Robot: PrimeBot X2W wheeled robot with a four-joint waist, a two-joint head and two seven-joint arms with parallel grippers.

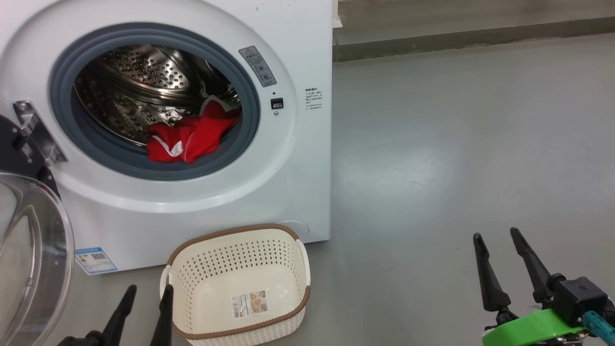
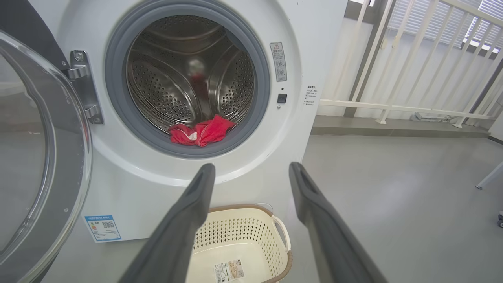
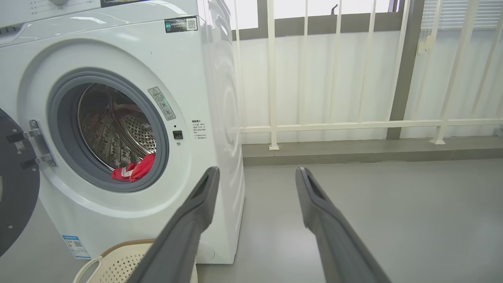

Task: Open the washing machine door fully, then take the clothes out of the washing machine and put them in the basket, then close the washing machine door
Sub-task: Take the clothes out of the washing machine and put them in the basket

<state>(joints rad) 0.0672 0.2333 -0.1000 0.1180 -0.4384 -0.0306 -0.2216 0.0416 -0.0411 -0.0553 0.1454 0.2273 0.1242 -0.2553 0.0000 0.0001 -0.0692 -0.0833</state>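
Observation:
The white washing machine [image 1: 298, 158] stands at the left with its round opening uncovered. Its door [image 1: 29, 250] is swung out to the left on the hinge, glass bowl facing me. Red clothes [image 1: 190, 134] with white trim lie at the drum's front lip, on the grey rubber ring; they also show in the left wrist view [image 2: 201, 131] and right wrist view [image 3: 135, 171]. The cream basket [image 1: 240, 283] sits on the floor in front of the machine, holding nothing but its label. My left gripper [image 1: 149, 290] is open just left of the basket. My right gripper [image 1: 497, 235] is open, far right over bare floor.
Grey floor [image 1: 456, 144] stretches to the right of the machine. A low ledge [image 3: 353, 151] with a white railing [image 3: 353, 125] runs along the back wall. A white furniture leg [image 2: 489, 177] shows at the far right.

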